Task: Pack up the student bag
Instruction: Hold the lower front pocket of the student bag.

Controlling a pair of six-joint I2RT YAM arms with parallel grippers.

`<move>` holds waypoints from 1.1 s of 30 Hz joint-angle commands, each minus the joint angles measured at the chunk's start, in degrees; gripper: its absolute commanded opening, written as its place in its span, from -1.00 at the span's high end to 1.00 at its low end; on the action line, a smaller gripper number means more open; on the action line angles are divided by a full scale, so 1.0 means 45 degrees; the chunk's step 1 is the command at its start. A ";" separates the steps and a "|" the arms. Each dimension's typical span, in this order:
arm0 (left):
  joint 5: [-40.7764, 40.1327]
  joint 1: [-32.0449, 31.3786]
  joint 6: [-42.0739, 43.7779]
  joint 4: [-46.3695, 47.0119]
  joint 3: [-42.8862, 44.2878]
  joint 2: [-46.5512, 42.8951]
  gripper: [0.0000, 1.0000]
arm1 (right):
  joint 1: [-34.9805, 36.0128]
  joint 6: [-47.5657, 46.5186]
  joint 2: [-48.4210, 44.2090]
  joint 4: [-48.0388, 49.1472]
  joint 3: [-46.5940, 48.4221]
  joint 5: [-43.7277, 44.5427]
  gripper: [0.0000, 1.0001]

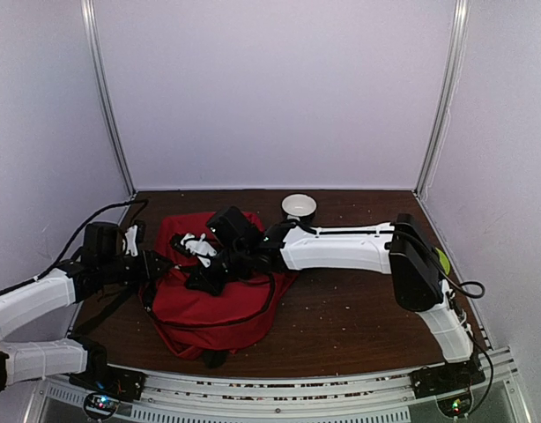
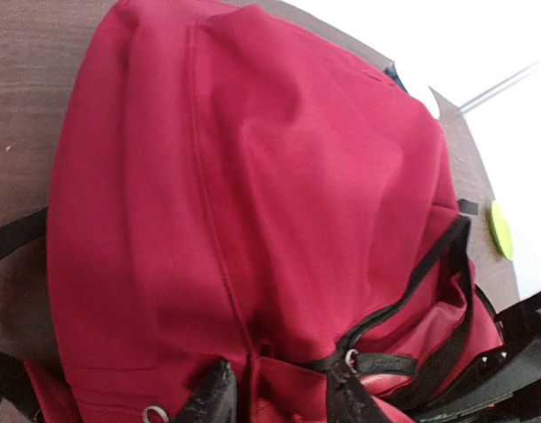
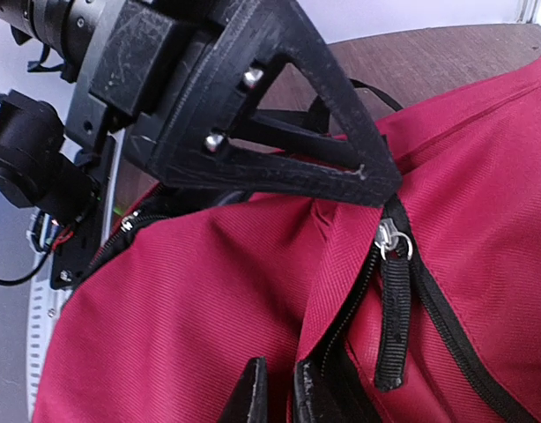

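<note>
The student bag (image 1: pixel 213 300) lies left of centre on the table (image 1: pixel 359 308) (bowl (image 1: pixel 299 206) behind it).

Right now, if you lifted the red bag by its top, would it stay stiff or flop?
Probably flop: the bag lies slumped and creased, so its fabric looks soft. It sits wide and low, so rolling seems unlikely. Its black straps would likely dangle.

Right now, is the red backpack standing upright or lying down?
Lying down: the backpack slumps flat and crumpled on the table, with nothing propping it up.
</note>
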 commanded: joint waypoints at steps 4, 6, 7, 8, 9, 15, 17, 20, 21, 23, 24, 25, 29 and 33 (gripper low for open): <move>0.0348 0.0077 -0.1374 0.0745 -0.0467 0.0532 0.16 | 0.0078 -0.1294 -0.0369 -0.0784 -0.0109 0.0788 0.74; 0.0926 0.0077 -0.1704 0.1658 -0.0642 0.0830 0.18 | 0.0079 -0.1342 -0.0384 -0.0835 0.0011 0.0802 0.73; 0.1133 0.0077 -0.1925 0.2112 -0.0744 0.0948 0.22 | 0.0050 -0.1317 -0.0384 -0.0883 0.0087 0.0799 0.72; 0.1298 0.0077 -0.2078 0.2547 -0.0811 0.1070 0.27 | 0.0008 -0.1270 -0.0384 -0.0968 0.0194 0.0677 0.68; 0.1382 0.0077 -0.2175 0.2802 -0.0829 0.1201 0.33 | -0.0101 -0.1111 -0.0394 -0.0966 0.0253 0.0529 0.62; 0.1455 0.0077 -0.2126 0.3130 -0.0666 0.1552 0.66 | -0.0901 0.0019 -0.0532 -0.0793 0.0707 -0.0882 0.47; 0.1491 0.0077 -0.2056 0.3134 -0.0684 0.1597 0.73 | -0.1204 0.0563 -0.0582 -0.0635 0.0933 -0.1175 0.44; 0.1470 0.0077 -0.2011 0.3131 -0.0783 0.1650 0.78 | -0.1580 0.1378 -0.0418 -0.0469 0.1407 -0.1549 0.40; 0.1489 0.0077 -0.2003 0.3160 -0.0825 0.1663 0.80 | -0.1656 0.1632 -0.0281 -0.0432 0.1465 -0.1602 0.39; 0.1494 0.0077 -0.1948 0.3159 -0.0883 0.1667 0.83 | -0.1753 0.1986 0.0187 -0.0593 0.2216 -0.1527 0.39; 0.1484 0.0077 -0.1912 0.3139 -0.0904 0.1651 0.84 | -0.1785 0.2114 0.0376 -0.0648 0.2396 -0.1646 0.39; 0.1459 0.0077 -0.1886 0.3081 -0.0909 0.1637 0.85 | -0.1784 0.2205 0.0512 -0.0635 0.2492 -0.1751 0.39; 0.1450 0.0077 -0.1783 0.3097 -0.0967 0.1433 0.87 | -0.1731 0.2327 0.0836 -0.0679 0.2467 -0.1981 0.40; 0.1487 0.0077 -0.1644 0.3175 -0.1026 0.1266 0.92 | -0.1614 0.2308 0.1171 -0.0916 0.2566 -0.2114 0.46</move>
